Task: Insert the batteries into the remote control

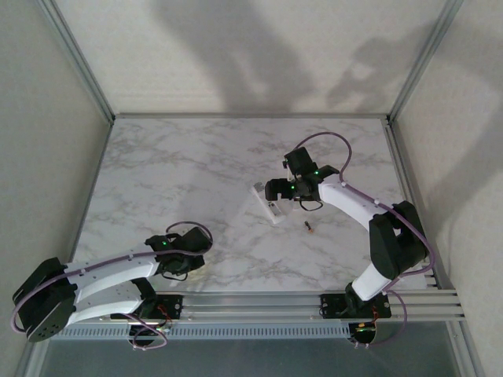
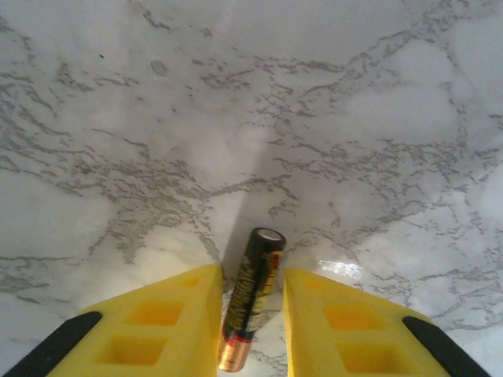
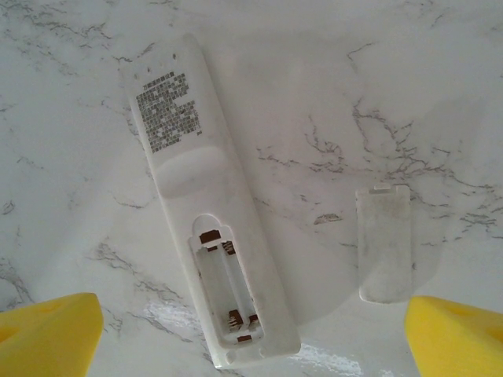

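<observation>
1. Nearest, the left gripper (image 2: 251,275) brackets one battery (image 2: 253,294) lying on the marble table (image 1: 173,173). Its yellow fingers (image 2: 165,314) sit tight alongside, but I cannot tell whether they pinch it. The pickup is the step in hand.
2. Farther out, the second battery (image 1: 309,227) lies loose near the remote.
3. Beyond, the remote control (image 3: 204,196) lies back-up, its compartment (image 3: 228,290) empty and the cover (image 3: 385,243) off beside it. The right gripper (image 3: 255,330) hovers above, spread wide and holding nothing.
4. Next comes a firm grip, then a carry across. The polarity marks are too small to read.

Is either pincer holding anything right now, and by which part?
Left pincer flanks a battery at its coppery half; a firm grip cannot be told. Right pincer, open over the remote, holds nothing.
</observation>
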